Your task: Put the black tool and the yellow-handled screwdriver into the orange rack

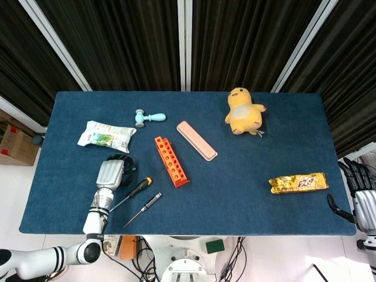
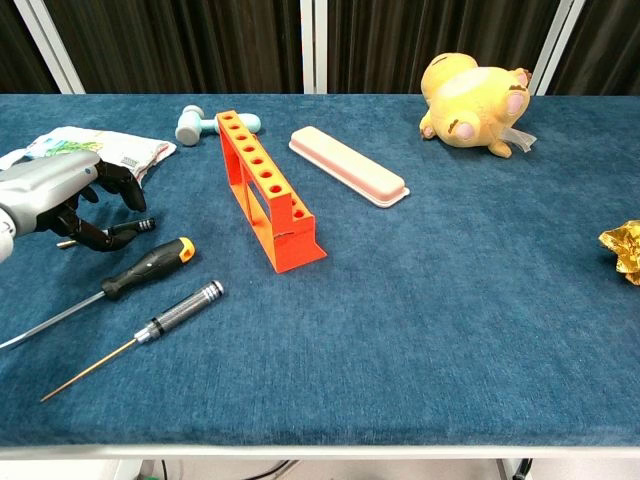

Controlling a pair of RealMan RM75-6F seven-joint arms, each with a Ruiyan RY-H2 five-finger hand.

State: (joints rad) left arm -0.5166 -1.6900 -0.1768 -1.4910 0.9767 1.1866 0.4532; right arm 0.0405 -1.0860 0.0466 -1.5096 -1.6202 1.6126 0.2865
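The orange rack [image 1: 171, 160] [image 2: 265, 190] stands left of the table's middle, its row of holes facing up and all empty. The yellow-handled screwdriver [image 1: 138, 188] [image 2: 150, 265] lies flat just left of it, shaft pointing to the near-left. Beside it, nearer the front edge, lies the slim black tool [image 1: 150, 202] [image 2: 185, 308]. My left hand [image 1: 111, 173] [image 2: 60, 195] rests just left of the screwdriver's handle, fingers bent downward, thumb apart, holding nothing. My right hand [image 1: 361, 200] hangs off the table's right edge, fingers spread and empty.
A pink case [image 1: 197, 140] [image 2: 348, 165] lies right of the rack. A teal toy hammer [image 1: 148, 118] and a snack packet [image 1: 107, 136] sit at the back left. A yellow plush duck [image 1: 244, 111] is at the back, and a gold snack bar [image 1: 298, 183] is near the right.
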